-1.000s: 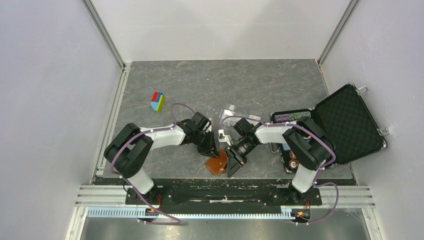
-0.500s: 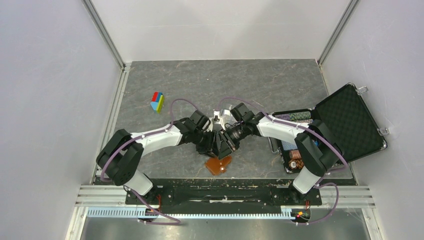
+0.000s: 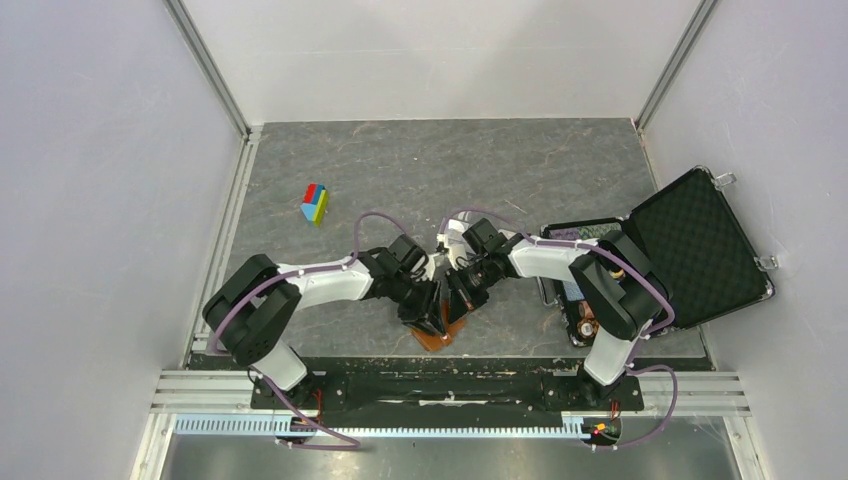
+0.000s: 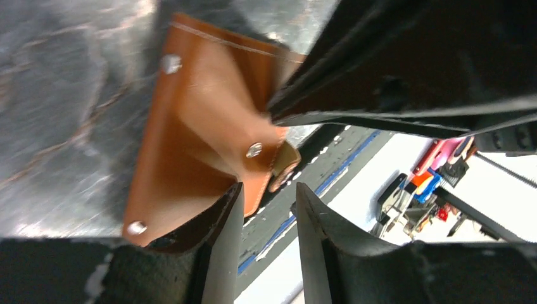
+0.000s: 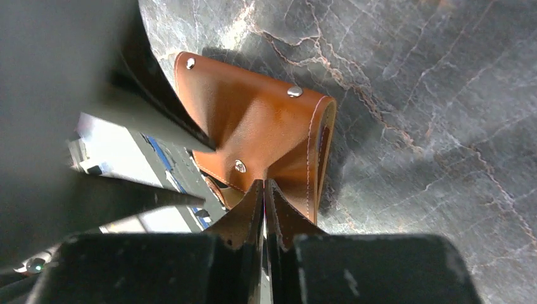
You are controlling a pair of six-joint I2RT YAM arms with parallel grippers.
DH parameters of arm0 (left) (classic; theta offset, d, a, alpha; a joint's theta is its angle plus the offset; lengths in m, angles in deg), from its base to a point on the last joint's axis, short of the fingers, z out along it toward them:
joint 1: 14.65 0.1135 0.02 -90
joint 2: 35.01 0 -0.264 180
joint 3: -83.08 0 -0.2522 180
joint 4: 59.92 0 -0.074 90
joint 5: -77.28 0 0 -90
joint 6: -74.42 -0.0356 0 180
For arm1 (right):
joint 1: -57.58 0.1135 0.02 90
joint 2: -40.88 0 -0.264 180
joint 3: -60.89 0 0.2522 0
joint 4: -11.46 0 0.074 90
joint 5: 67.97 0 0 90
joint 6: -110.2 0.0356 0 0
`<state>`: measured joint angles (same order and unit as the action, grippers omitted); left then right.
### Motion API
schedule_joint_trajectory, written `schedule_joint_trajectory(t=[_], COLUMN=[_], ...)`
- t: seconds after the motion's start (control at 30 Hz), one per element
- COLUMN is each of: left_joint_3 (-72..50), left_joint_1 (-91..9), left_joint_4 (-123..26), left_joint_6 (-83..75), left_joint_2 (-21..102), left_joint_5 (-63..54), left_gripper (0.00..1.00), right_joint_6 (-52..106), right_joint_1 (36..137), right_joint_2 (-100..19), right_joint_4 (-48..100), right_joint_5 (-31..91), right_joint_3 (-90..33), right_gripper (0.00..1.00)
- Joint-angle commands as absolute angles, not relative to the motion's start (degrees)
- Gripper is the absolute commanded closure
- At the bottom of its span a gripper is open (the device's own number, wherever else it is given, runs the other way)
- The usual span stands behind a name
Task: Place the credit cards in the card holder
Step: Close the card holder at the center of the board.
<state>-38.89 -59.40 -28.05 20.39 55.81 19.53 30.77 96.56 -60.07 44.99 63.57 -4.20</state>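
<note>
The brown leather card holder [image 3: 447,334] lies on the grey table near the front edge, its snap tab loose. It also shows in the left wrist view [image 4: 202,126] and the right wrist view [image 5: 253,126]. My left gripper [image 3: 428,317] is open, with one finger resting on the holder's edge [image 4: 266,193]. My right gripper [image 3: 453,303] is shut with no card to be seen between its fingers, its tips [image 5: 264,183] touching the holder's fold. The cards are hidden.
An open black foam-lined case [image 3: 700,245] stands at the right, with chips [image 3: 585,325] in its tray. A small coloured block [image 3: 315,203] lies at the left. A clear tray [image 3: 443,243] is mostly hidden behind the right arm. The metal rail [image 3: 450,385] runs along the front.
The right gripper went back a little from the holder, then returned to the holder. The left gripper moved toward the table's front edge and came down onto the holder's edge.
</note>
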Motion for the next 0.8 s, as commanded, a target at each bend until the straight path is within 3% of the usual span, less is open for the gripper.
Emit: schedule_joint_trajectory(t=[0.0, 0.13, 0.37, 0.47, 0.77], left_joint_3=[-37.0, -36.8, -35.5, -34.7, -32.8], left_joint_1=[-61.6, -62.0, -62.1, -62.2, -62.4], left_joint_4=[-35.0, -35.8, -32.6, -30.9, -29.8], left_joint_6=[18.6, 19.0, 17.9, 17.2, 17.2], left_joint_2=[57.0, 57.5, 58.2, 58.1, 56.4], left_joint_5=[24.9, 26.0, 23.0, 21.5, 16.0], left_gripper=[0.57, 0.59, 0.9, 0.98, 0.98], right_joint_6=[31.1, 31.2, 31.2, 31.1, 31.0], right_joint_1=[97.1, 97.0, 97.0, 97.0, 97.0], right_joint_2=[-62.3, -62.7, -62.9, -63.0, -62.9], right_joint_4=[45.2, 45.3, 45.3, 45.2, 45.2], right_joint_5=[59.6, 59.8, 60.2, 60.3, 60.4], right_joint_3=[-3.5, -3.7, -3.8, -3.8, -3.7], right_gripper=[0.95, 0.96, 0.96, 0.96, 0.97])
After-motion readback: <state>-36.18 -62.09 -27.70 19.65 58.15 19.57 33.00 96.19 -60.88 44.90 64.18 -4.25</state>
